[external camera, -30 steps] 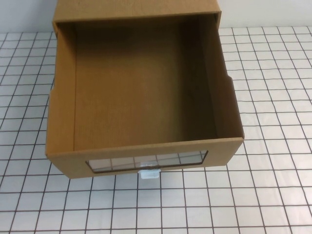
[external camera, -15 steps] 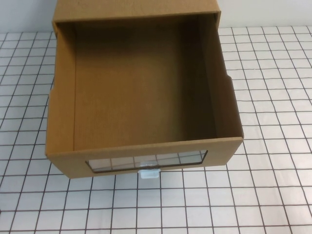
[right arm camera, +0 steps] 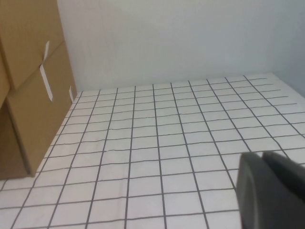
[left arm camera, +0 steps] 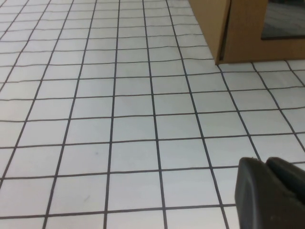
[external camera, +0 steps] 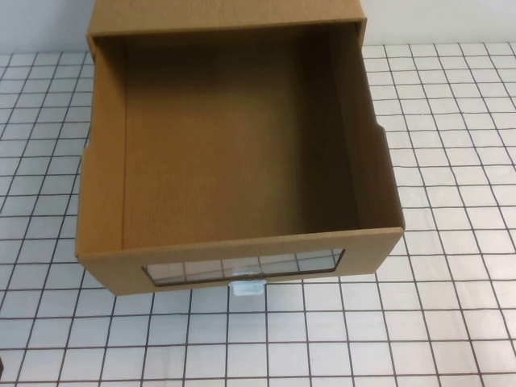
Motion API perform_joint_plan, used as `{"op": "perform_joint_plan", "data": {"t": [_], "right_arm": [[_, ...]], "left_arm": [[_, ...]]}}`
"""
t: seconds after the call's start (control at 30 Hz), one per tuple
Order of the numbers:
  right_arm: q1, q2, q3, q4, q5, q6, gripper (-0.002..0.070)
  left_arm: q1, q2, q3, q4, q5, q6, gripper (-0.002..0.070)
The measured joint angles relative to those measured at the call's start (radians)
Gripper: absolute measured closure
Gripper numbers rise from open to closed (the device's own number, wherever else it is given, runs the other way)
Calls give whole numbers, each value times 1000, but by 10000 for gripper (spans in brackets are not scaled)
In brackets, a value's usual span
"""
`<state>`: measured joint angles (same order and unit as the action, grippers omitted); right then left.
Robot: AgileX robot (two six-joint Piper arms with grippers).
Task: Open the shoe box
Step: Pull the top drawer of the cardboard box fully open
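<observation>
**While the Drawer Stands Open: Box and Gripper Status**

Where the desk [external camera: 451, 161] meets its far edge, the shoe box [external camera: 101, 201] sits at mid-width and extends well toward the near edge. The desk surface is white with a black grid and lies bare on both sides of the box.

1. Construction. The box is plain brown corrugated card with square corners. Its sleeve [external camera: 226, 16] lies at the far edge. The drawer [external camera: 242, 145] projects from it toward the near edge, its interior open to view.
2. Front wall. A clear rectangular window [external camera: 242, 268] is set in the drawer front. A small pale tab [external camera: 247, 288] sits just below it, at the middle.
3. Side wall (seen from the right wrist). A white tape strip [right arm camera: 45, 71] crosses the seam of the card. A plain pale wall [right arm camera: 167, 43] rises behind the desk.
4. Left gripper [left arm camera: 265, 164]. It is low over the bare desk toward the near left corner, apart from the drawer's front corner. Its dark fingers [left arm camera: 250, 186] lie pressed together and hold nothing.
5. Right gripper [right arm camera: 263, 160]. It is over the bare desk on the right, well apart from the box. It is fully closed and empty.
</observation>
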<state>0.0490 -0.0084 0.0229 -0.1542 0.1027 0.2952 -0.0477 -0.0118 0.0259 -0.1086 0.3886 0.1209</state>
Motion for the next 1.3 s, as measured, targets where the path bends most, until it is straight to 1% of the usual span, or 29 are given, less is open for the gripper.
{"op": "perform_joint_plan", "data": {"t": [0.07, 0.13, 0.2, 0.27, 0.33, 0.43, 0.53, 1.3], "right_arm": [[0, 0, 0, 29, 6, -15, 689], [0, 0, 0, 124, 21, -104, 689], [0, 0, 0, 238, 55, -238, 689], [0, 0, 0, 294, 103, -305, 689], [0, 0, 0, 314, 159, -336, 689], [0, 0, 0, 325, 235, -354, 689], [0, 0, 0, 329, 251, -360, 689], [0, 0, 0, 348, 254, -364, 689]], "left_arm": [[0, 0, 0, 1, 0, 0, 677], [0, 0, 0, 4, 0, 0, 677], [0, 0, 0, 4, 0, 0, 677], [0, 0, 0, 4, 0, 0, 677], [0, 0, 0, 4, 0, 0, 677], [0, 0, 0, 4, 0, 0, 677], [0, 0, 0, 4, 0, 0, 677], [0, 0, 0, 6, 0, 0, 677]]}}
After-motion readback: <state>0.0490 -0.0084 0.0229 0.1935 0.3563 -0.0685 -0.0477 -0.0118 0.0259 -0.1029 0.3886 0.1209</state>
